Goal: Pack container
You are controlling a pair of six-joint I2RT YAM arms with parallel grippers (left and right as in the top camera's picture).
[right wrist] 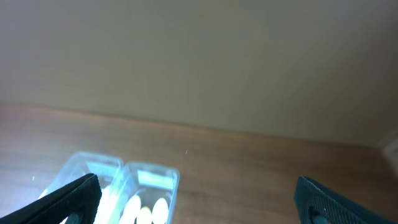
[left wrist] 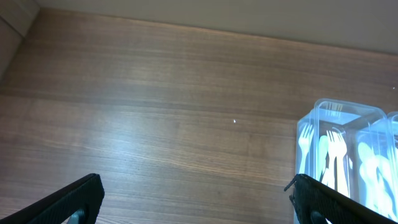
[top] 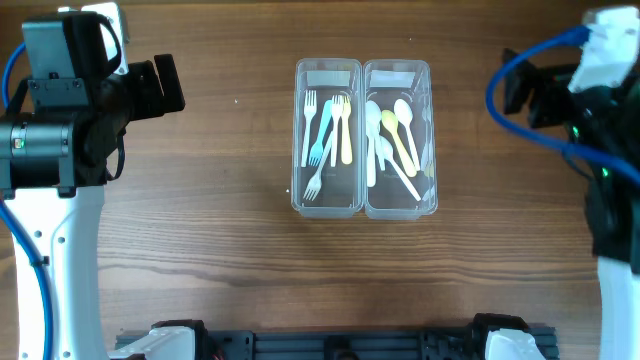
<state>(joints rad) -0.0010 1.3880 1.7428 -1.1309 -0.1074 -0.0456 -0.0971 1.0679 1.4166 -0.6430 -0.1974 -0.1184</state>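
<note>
Two clear plastic containers stand side by side at the table's centre. The left container [top: 328,137] holds several plastic forks, white, blue and yellow. The right container [top: 400,139] holds several plastic spoons, white and yellow. Both also show in the left wrist view [left wrist: 339,118] and in the right wrist view [right wrist: 152,180]. My left gripper [left wrist: 196,196] is open and empty, raised over bare table to the left of the containers. My right gripper [right wrist: 196,193] is open and empty, raised to the right of them.
The wooden table [top: 220,230] surrounds the containers. A beige wall [right wrist: 199,56] stands behind the table's far edge. The arm bases sit at the front edge [top: 340,340]. A blue cable [top: 520,110] loops by the right arm.
</note>
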